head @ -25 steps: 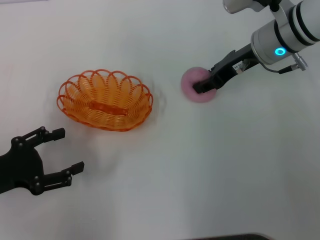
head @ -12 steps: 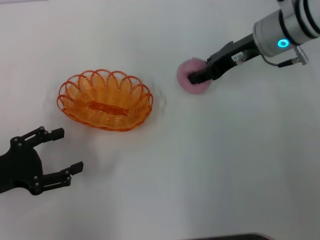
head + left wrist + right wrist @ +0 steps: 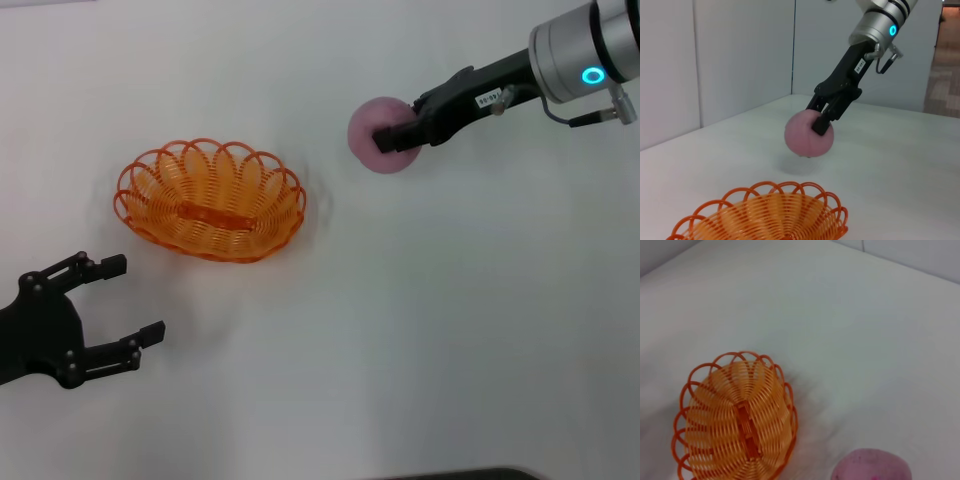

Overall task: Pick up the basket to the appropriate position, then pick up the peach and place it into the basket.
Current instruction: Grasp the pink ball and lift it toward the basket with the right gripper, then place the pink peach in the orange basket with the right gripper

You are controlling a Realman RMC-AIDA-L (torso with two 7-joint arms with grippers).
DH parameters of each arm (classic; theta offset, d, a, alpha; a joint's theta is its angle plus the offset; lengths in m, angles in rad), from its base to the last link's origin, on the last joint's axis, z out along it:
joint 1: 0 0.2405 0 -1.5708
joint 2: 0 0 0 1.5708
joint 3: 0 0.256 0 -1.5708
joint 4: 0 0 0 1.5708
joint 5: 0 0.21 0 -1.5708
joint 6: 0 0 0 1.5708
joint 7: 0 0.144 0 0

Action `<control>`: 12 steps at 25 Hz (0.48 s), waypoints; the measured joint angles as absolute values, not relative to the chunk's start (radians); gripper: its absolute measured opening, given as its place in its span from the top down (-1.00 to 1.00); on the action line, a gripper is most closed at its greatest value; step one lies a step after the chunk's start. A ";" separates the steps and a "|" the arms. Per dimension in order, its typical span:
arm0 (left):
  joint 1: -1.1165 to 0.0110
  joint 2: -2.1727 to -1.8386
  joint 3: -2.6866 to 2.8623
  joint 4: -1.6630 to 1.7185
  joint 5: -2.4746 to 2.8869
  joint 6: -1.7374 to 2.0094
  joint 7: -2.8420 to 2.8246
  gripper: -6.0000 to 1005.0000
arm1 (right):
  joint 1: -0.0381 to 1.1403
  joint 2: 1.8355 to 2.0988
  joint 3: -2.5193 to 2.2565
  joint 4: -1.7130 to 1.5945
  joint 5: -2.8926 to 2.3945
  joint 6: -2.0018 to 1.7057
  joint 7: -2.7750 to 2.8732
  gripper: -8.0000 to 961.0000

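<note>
Right hand (image 3: 392,138) grips the round pink peach (image 3: 376,135) in the air; the orange wire basket (image 3: 210,200) sits well apart. Left hand (image 3: 108,310) rests open.

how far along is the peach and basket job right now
Done: the basket sits on the table, empty. In hand: the right gripper holds the peach lifted clear of the table. Left: carrying it over and dropping it in. The left gripper waits open near the basket.

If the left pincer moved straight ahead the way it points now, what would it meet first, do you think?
Probably the basket, whose rim sits nearest in the left wrist view. The open left pincer rests short of it; the peach hangs farther off.
</note>
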State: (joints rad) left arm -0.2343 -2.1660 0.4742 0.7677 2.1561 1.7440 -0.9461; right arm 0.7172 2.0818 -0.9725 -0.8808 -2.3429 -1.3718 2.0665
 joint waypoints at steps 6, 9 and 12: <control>-0.232 -2.166 0.471 0.769 2.155 1.744 -0.945 -0.74 | 0.716 2.088 -0.979 -0.881 -2.302 -1.378 2.035 0.04; -0.232 -2.166 0.465 0.769 2.158 1.744 -0.945 -0.74 | 0.717 2.090 -0.991 -0.874 -2.252 -1.393 2.007 0.03; -0.232 -2.166 0.464 0.769 2.159 1.744 -0.945 -0.74 | 0.721 2.092 -1.031 -0.868 -2.207 -1.400 1.992 0.03</control>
